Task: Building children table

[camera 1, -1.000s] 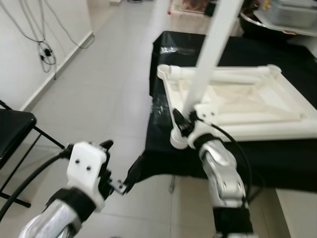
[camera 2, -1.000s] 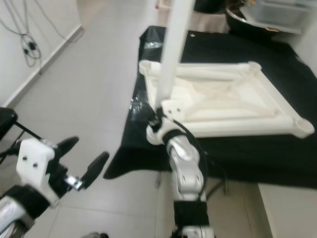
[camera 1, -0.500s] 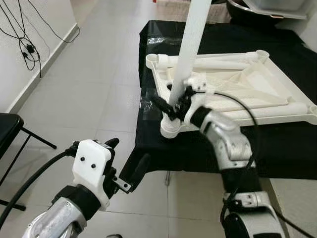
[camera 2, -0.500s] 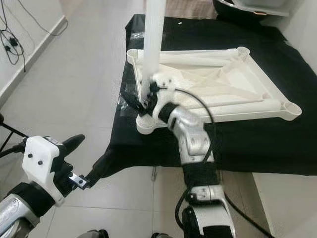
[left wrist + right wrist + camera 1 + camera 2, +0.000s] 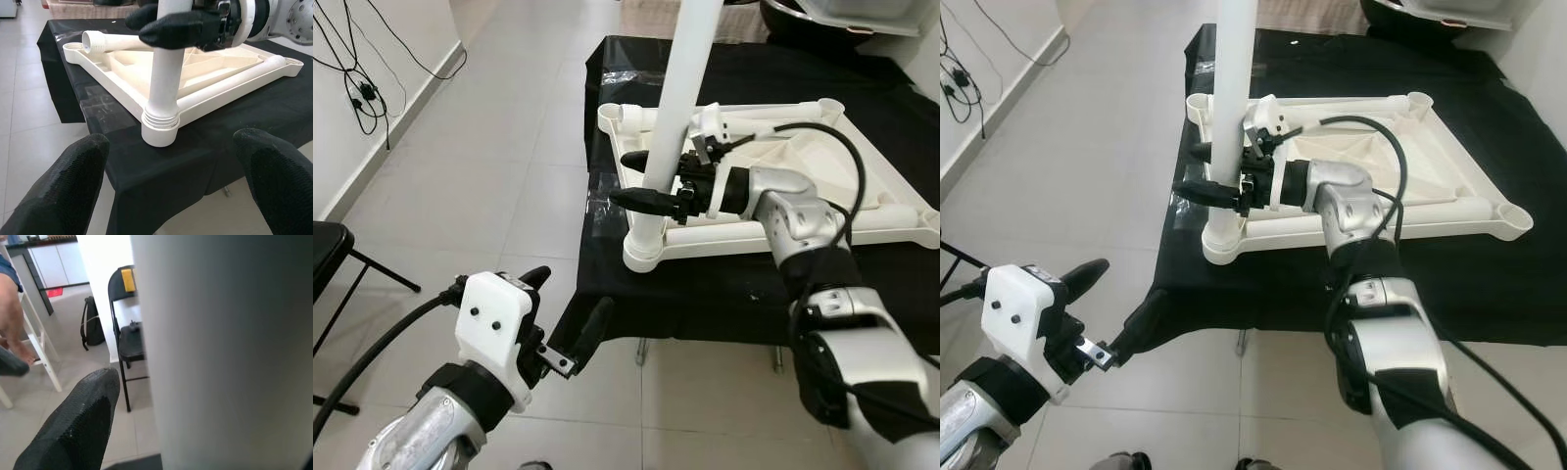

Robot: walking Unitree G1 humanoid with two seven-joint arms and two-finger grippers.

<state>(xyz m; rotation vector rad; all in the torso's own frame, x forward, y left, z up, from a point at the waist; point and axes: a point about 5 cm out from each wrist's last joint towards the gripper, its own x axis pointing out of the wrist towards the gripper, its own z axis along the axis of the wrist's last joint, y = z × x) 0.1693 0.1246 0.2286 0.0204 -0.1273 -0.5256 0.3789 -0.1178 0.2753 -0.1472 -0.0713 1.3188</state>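
**Table leg held upright in corner socket**

Nearest, the left tool (image 5: 570, 345) is held spread and empty over the floor. Beyond, the white leg (image 5: 677, 98) is between the right tool's open fingers, standing in the upturned tabletop (image 5: 862, 196) on the black-draped surface (image 5: 724, 284).

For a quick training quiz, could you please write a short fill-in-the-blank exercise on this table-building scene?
1. The white leg stands upright in the tabletop's ____ socket.
2. The upturned tabletop lies on a ____ cloth.
3. The ____ tool has its black fingers around the leg.
4. The left tool hangs over the floor, fingers ____.

Missing words: corner; black; right; open
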